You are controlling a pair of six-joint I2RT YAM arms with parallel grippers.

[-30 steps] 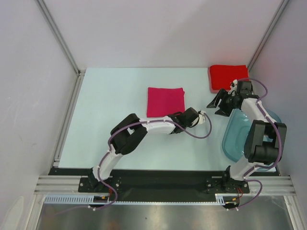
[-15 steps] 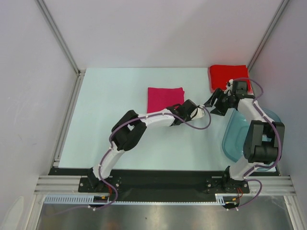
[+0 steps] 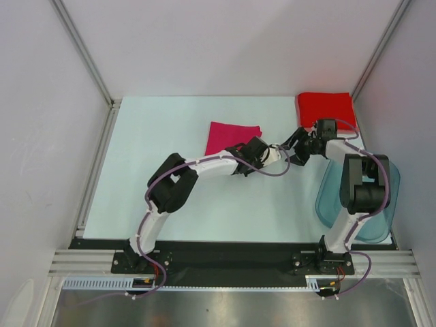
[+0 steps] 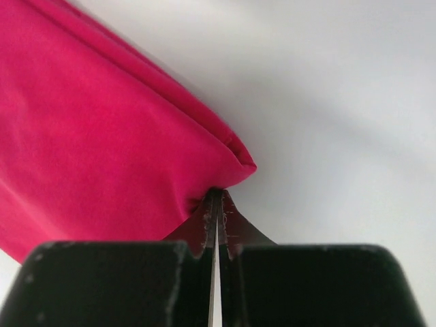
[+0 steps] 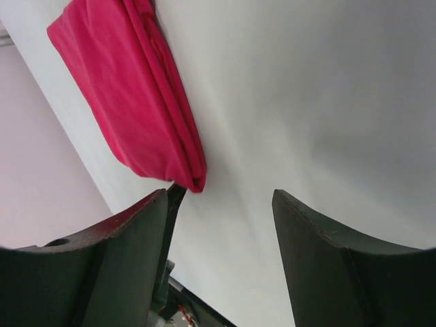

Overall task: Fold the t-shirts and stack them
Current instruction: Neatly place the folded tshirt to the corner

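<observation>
The magenta-pink t-shirt [image 3: 230, 135] lies folded at the table's middle back. My left gripper [image 3: 244, 148] is shut on its near right corner, which is down at the table top. In the left wrist view the closed tips [image 4: 215, 196] pinch the corner of the magenta shirt [image 4: 102, 143]. My right gripper [image 3: 295, 146] is open and empty just right of the left wrist, over bare table. The right wrist view shows its spread fingers [image 5: 219, 196] and the magenta shirt [image 5: 133, 102] ahead to the left. The red t-shirt [image 3: 325, 109] lies folded at the back right corner.
A translucent blue-grey tub [image 3: 364, 204] stands at the right edge, partly under the right arm. The enclosure walls and metal posts [image 3: 85, 51] close in the back and sides. The left arm stretches low across the table's middle.
The left gripper has moved slightly and shut on the magenta shirt's near right corner, changing the shirt's outline. The right gripper has swung left toward it.
</observation>
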